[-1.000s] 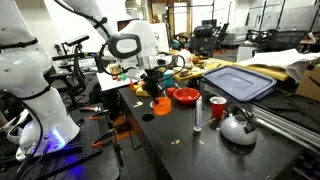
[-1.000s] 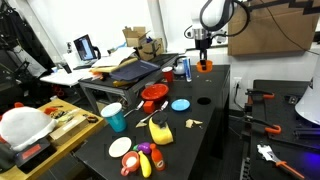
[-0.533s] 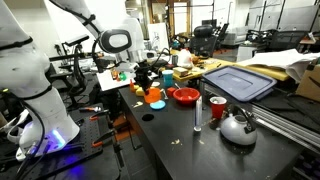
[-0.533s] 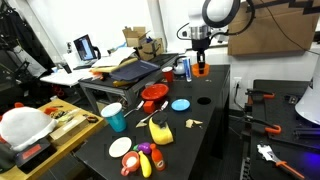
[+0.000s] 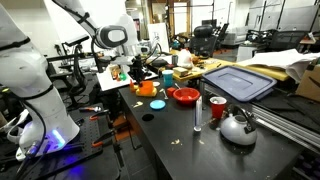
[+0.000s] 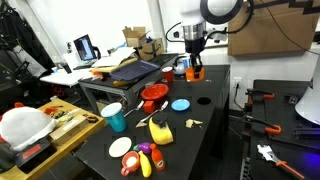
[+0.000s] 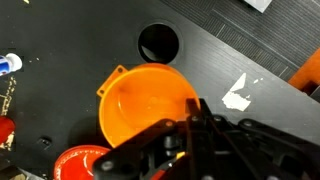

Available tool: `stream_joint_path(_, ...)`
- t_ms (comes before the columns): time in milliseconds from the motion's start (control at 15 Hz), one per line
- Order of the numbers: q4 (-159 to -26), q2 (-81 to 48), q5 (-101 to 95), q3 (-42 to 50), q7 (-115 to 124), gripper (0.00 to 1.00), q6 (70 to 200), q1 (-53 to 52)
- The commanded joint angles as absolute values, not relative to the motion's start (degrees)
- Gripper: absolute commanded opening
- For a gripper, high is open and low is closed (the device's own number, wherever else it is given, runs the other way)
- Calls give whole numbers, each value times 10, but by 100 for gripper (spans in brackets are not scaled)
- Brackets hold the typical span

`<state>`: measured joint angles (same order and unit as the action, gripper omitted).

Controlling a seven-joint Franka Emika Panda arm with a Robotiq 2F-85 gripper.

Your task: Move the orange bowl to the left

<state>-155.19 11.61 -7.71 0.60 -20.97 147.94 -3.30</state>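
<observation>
In an exterior view, we note the hand [image 5: 141,78] at the far end of the dark table [image 5: 180,135], clasped on the orange bowl [image 5: 148,88]. The bowl sits directly under the hand, beside the red bowl [image 5: 186,96] and well apart from the silver kettle [image 5: 238,127]. The bowl is lifted clear of the table. In an exterior view from the opposite end, the hand [image 6: 193,66] points downward with the orange bowl [image 6: 196,73] at its tips, beyond the red bowl [image 6: 153,93] and the blue disc [image 6: 180,104]. In the wrist view, the hand [image 7: 197,125] grips the orange bowl [image 7: 145,105] by its rim. A round hole [image 7: 158,43] in the table lies just beyond the bowl, and the red bowl [image 7: 80,163] shows at the frame edge.
</observation>
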Motion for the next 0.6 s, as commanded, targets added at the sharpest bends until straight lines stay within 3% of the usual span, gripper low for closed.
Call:
stream_joint_path(0,-1545,138,-62,-11,-204,1,1444,-55)
stream_joint_path(533,-1536,147,-60,-57,-172,1,1419,-98)
